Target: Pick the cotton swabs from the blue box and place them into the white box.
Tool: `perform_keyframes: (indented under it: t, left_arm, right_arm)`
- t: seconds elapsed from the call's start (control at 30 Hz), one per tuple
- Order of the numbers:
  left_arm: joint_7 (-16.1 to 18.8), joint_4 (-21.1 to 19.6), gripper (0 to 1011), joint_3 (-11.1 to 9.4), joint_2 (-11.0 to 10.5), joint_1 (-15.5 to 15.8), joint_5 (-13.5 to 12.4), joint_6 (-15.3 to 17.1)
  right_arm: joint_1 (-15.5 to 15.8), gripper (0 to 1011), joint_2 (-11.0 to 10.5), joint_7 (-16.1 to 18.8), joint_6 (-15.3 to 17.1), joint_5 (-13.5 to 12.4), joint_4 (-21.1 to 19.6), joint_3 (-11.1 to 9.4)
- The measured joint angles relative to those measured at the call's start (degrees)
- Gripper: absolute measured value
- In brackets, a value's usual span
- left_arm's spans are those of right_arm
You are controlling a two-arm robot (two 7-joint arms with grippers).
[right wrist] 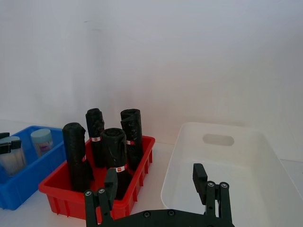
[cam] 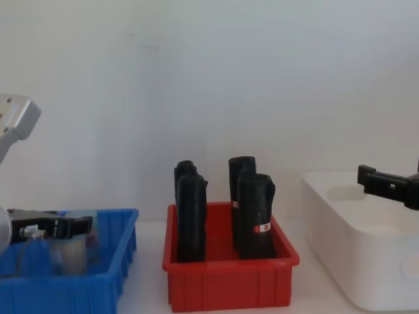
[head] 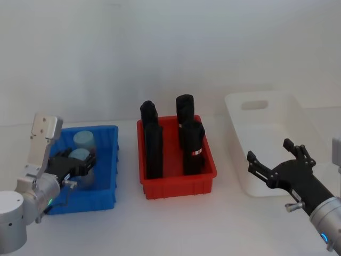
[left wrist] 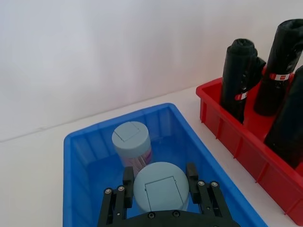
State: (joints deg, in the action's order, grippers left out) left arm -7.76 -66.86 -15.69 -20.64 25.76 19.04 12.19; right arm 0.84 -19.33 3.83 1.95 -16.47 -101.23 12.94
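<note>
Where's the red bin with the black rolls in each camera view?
Head view: the red bin is at centre, between the blue box and the white box.
Left wrist view: the red bin is at the right edge.
Right wrist view: the red bin is lower left.
Chest view: the red bin is bottom centre.
Shared landmark: the blue box beside it.

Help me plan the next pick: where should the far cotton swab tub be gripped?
Likely best: grip the far tub across its round sidewall just below the blue cap, coming straight down. It stands upright, and the blue box wall and the near tub, held by the left end effector, crowd its sides.
</note>
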Motion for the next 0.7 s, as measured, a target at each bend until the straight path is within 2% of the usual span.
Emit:
perform_keyframes:
  t: [0.23, 0.47, 0.7]
  left_arm:
    - [-1.1, -5.0, 669, 0.4, -0.9, -0.6, -1.4, 1.0]
    - [-3.6, -10.0, 669, 0.6, -1.7, -0.9, -2.7, 2.9]
    - [-7.9, -14.8, 669, 0.6, -2.3, -0.8, -3.6, 5.4]
  right_arm:
    - [0.0, 1001, 0.0, 0.0, 0.0, 0.0, 0.0, 0.0]
    - [0.0, 1001, 0.0, 0.0, 0.0, 0.0, 0.0, 0.0]
    - [0.0, 1001, 0.0, 0.0, 0.0, 0.0, 0.0, 0.0]
